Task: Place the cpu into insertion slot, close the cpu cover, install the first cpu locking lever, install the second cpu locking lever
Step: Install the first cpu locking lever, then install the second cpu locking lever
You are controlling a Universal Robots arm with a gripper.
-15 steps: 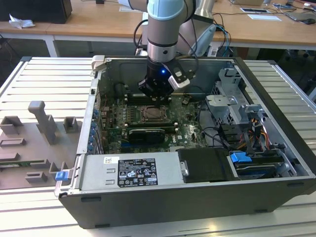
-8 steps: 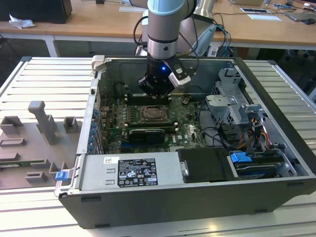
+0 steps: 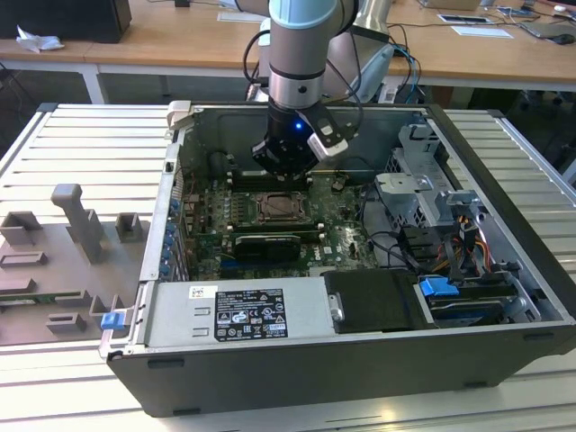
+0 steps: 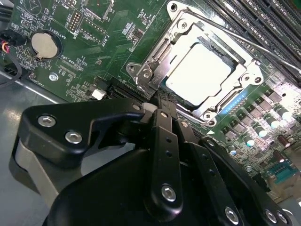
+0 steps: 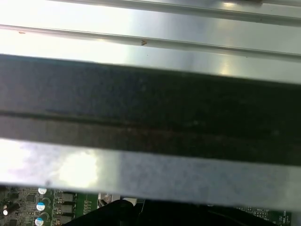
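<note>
Exterior view, from its left: grey moulded fixture blocks (image 3: 76,229) sit on the slatted metal table (image 3: 54,378), right beside the open computer case (image 3: 504,225). A small blue clip (image 3: 112,319) lies just beside the case's near corner. Inside the case the power supply (image 3: 238,313) with its label fills the near side, the green motherboard (image 3: 333,236) lies behind it, and a black graphics card (image 3: 265,247) stands just in front of the insertion slot (image 3: 282,208). The arm comes down from above and the gripper (image 3: 286,162) hangs just over the far edge of the slot, near the memory slots (image 3: 236,180). Toward the exterior view's right are the metal drive cage (image 3: 423,193), a bundle of cables (image 3: 468,238) and a blue tab (image 3: 438,288). In the second wrist view a round coin battery (image 4: 45,44) sits on the board at one side; the cpu (image 4: 200,70) lies flat in the slot, pale metal top up, and the cpu cover (image 4: 188,35) looks down around it, though that's hard to confirm from this angle. A thin wire lever (image 4: 244,40) crosses past the socket's corner. The gripper's black linkage (image 4: 162,155) is in the foreground with the fingertips (image 4: 160,96) brought together, clenched on nothing, right at the socket's edge. First wrist view shows the dark case wall (image 5: 150,113), blurred, with a strip of motherboard under it.
</note>
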